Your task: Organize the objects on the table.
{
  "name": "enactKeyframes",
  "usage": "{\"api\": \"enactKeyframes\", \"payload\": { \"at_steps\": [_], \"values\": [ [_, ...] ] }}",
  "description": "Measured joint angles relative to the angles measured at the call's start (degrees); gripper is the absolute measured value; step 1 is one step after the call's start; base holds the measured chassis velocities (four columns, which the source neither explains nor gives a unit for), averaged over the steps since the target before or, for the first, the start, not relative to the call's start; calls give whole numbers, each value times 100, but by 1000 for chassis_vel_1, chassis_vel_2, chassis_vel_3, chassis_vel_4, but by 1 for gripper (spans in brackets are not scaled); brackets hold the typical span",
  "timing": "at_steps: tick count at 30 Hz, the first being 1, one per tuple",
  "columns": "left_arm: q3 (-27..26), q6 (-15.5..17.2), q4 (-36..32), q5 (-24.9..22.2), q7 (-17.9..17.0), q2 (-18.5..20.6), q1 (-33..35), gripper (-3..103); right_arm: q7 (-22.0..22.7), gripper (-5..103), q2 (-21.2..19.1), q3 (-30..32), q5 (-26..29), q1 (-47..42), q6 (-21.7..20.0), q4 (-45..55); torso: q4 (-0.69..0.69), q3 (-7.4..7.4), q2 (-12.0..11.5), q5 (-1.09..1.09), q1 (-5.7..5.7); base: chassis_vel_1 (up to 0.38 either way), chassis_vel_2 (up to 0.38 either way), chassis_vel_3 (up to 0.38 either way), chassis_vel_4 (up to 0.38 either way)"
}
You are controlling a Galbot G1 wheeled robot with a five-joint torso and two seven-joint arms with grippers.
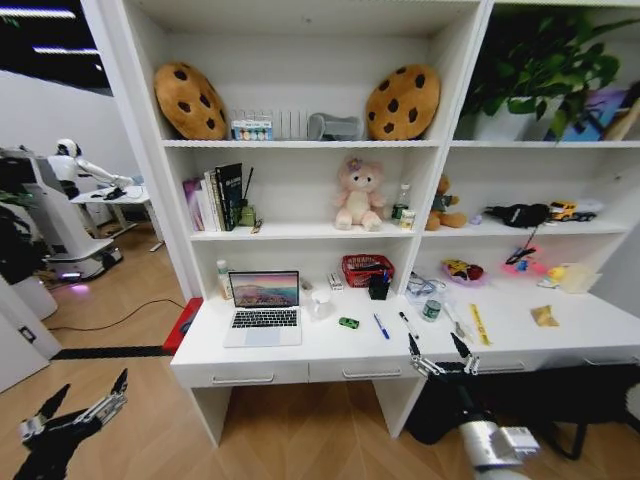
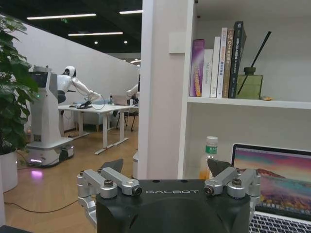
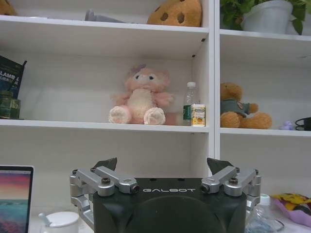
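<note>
Approach step, nothing grasped yet. My right gripper spread wide, empty, at front edge of table. Left gripper spread too, low beside desk. Laptop lid up, toy car and pens mid-desk. Next I judge: reach forward, line up over pen.

White shelving unit rises over wood floor; ceiling strip lights glow; potted plant left.
</note>
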Motion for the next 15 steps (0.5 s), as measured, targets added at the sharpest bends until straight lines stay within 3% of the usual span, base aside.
{"api": "enactKeyframes", "payload": {
  "at_steps": [1,4,6,15],
  "values": [
    [-18,3,0,-19,0,8,-1,98,-2,100,-4,-12,-29,-1,19,-1,-5,1,-1,-4,2,-388,349,383,-348],
    [-44,2,-2,-31,4,3,5,98,-13,100,-12,-33,-52,20,128,-24,-1,2,-3,8,4,-344,352,365,-380],
    [-44,2,-1,-32,2,-4,9,98,-38,100,-19,-39,-65,28,197,-40,-1,2,-3,-3,5,-293,293,309,-257],
    [-39,45,-1,-126,-7,104,18,98,-319,100,-86,17,9,-12,682,-96,-2,1,-2,2,4,-169,164,166,-180]
  ]
}}
